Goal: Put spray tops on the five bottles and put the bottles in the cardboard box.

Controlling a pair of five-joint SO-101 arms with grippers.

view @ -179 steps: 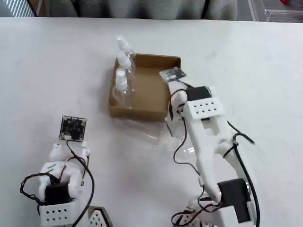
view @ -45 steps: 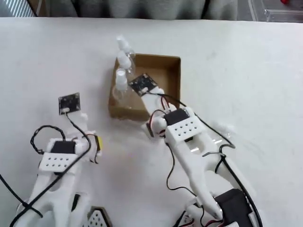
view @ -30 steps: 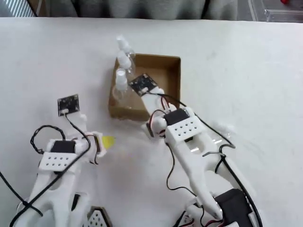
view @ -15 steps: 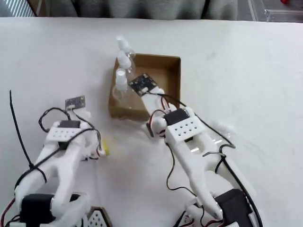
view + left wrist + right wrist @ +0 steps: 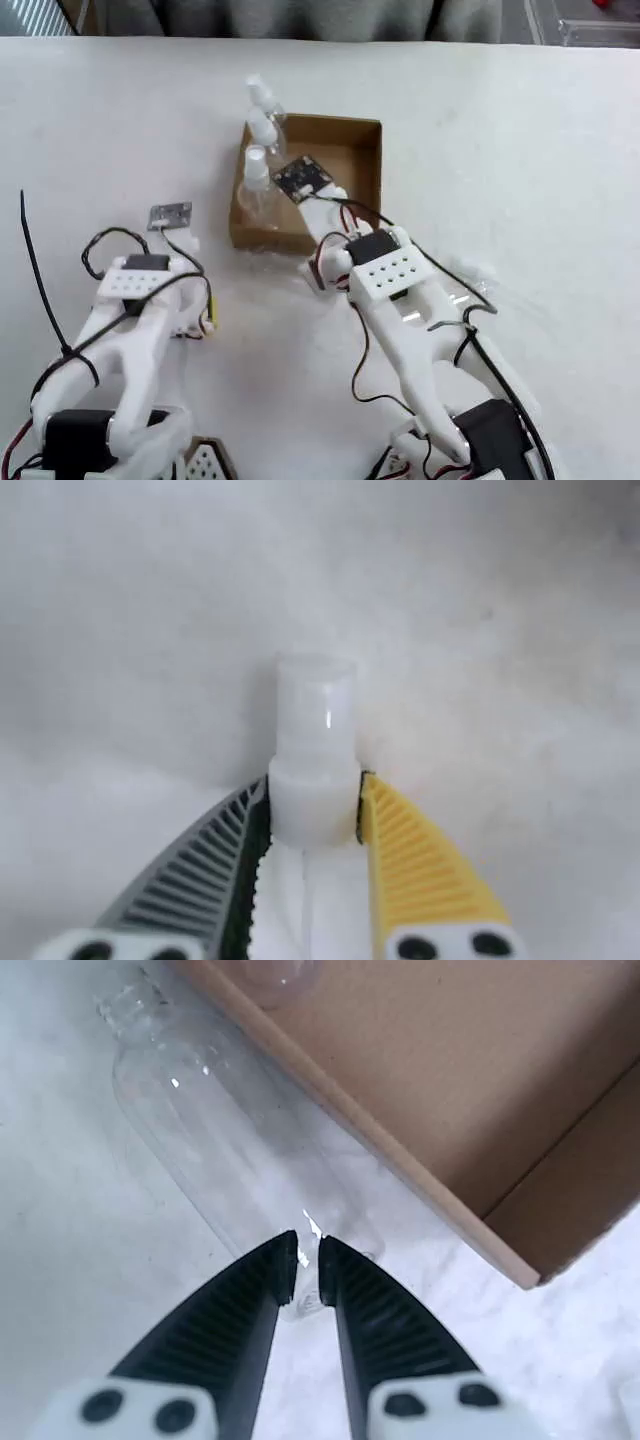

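My left gripper (image 5: 312, 785) is shut on a white spray top (image 5: 314, 730), held between its grey and yellow fingers just above the table. In the high view this left gripper (image 5: 202, 316) is left of the cardboard box (image 5: 330, 122). A clear bottle (image 5: 220, 1130) without a top lies on the table along the box's front wall (image 5: 400, 1170). My right gripper (image 5: 304, 1252) is shut, its black tips over the bottle's base end. Three bottles with spray tops (image 5: 256, 170) stand along the box's left side.
The right half of the box floor (image 5: 345, 175) is bare cardboard. Something small and clear (image 5: 472, 274) lies on the table right of the right arm. Open white table stretches to the left and to the far right.
The left arm has swung forward toward the box, and its yellow finger has drawn in on the spray top. The right arm moved from the box's right side to its front, then kept still.
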